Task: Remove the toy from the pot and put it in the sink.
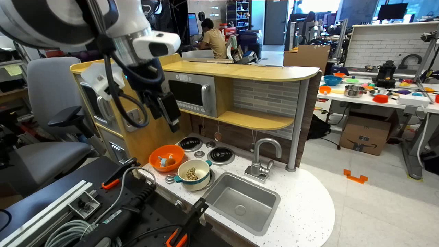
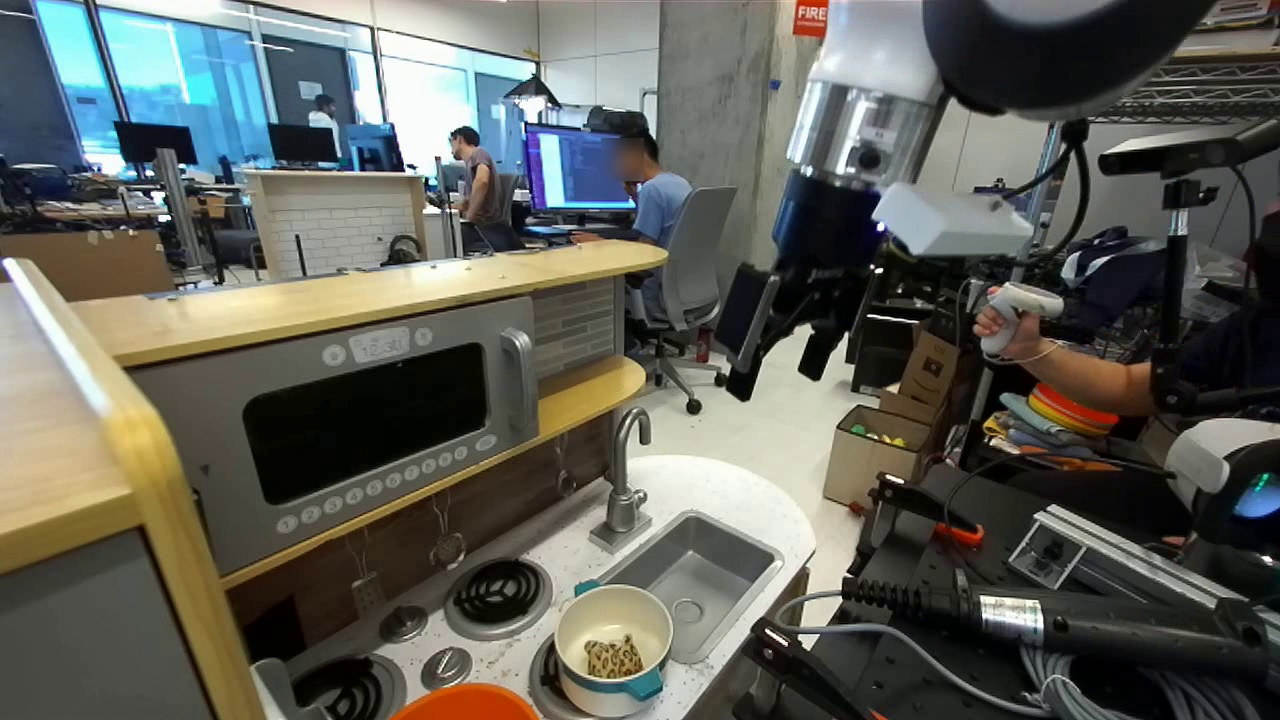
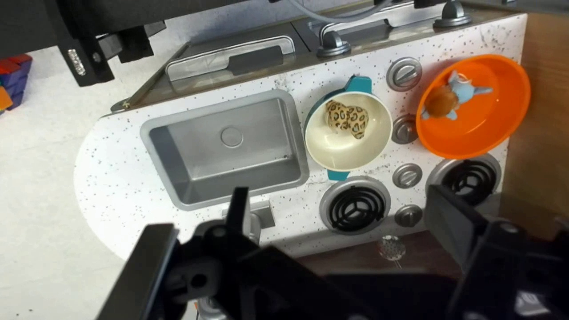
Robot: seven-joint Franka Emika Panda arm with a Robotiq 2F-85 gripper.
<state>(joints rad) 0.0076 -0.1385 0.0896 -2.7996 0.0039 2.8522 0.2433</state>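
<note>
Cream-walled, the pot (image 3: 342, 156) may tip if my spread gripper (image 2: 780, 374) clips it reaching for the toy (image 3: 349, 118) inside.

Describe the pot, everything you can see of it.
The pot is round, lidless and cream inside and out, with a teal band around its outer wall and two opposite teal handles. It has a slight sheen; plastic or enamelled metal, I can't tell. It stands upright on a burner that it mostly hides, beside the sink. A leopard-spotted toy lies inside it. The pincer hangs clear of it.
</note>
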